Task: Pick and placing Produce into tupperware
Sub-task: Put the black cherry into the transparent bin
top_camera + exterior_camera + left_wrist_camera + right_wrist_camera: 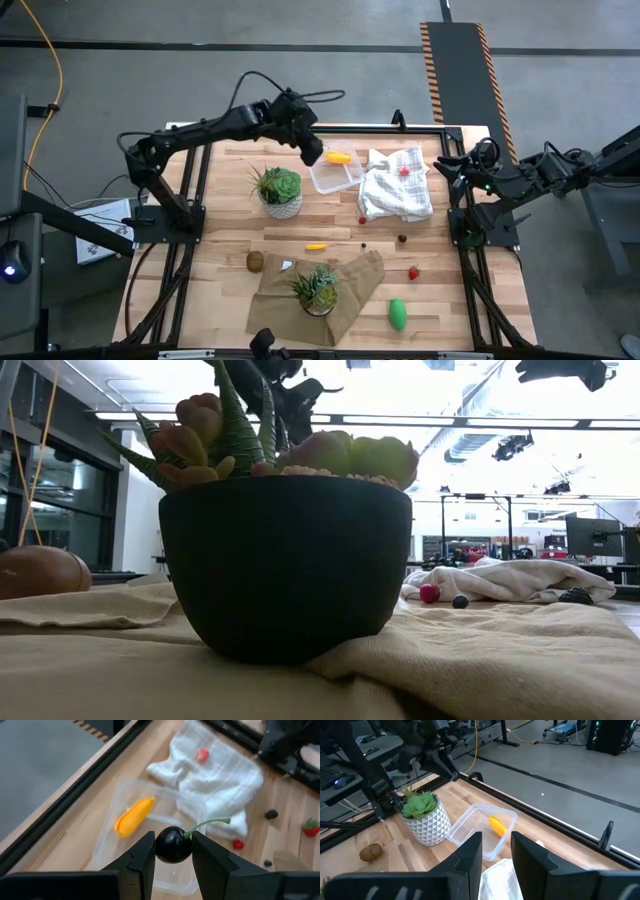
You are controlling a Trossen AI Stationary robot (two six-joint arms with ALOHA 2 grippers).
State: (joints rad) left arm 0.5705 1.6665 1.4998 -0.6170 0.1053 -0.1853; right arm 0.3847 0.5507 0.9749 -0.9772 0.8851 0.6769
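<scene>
The left gripper (pixel 173 851) hangs over the clear container (pixel 335 173), at the edge nearer the white-potted plant (pixel 280 191), and is clenched on a dark cherry (pixel 173 845) with a green stem; the fruit sits pinched between the two fingers (pixel 142 857). Inside the container lies one yellow piece (pixel 340 157), at the end away from the plant. The container itself stands on the wooden counter (pixel 225 235) between the white-potted plant and a crumpled white cloth (pixel 397 184), touching or nearly touching the cloth.

On the cloth rests a red berry (pixel 404 171). More produce lies on the counter in front of the cloth: another red berry (pixel 362 220) just beside the cloth's edge, a dark ball (pixel 402 238), a tiny dark piece (pixel 363 245), a strawberry (pixel 413 272) and a green piece (pixel 398 314). A second yellow piece (pixel 316 246) lies well apart from the container, past the white-potted plant, and a brown ball (pixel 255 262) sits near it. A dark-potted plant (pixel 317 290) stands on a tan cloth (pixel 350 290) beside the brown ball.

The right gripper (pixel 496 851) waits near the counter's edge beyond the white cloth, pointing toward the container; its fingers stand slightly apart with nothing between them.
</scene>
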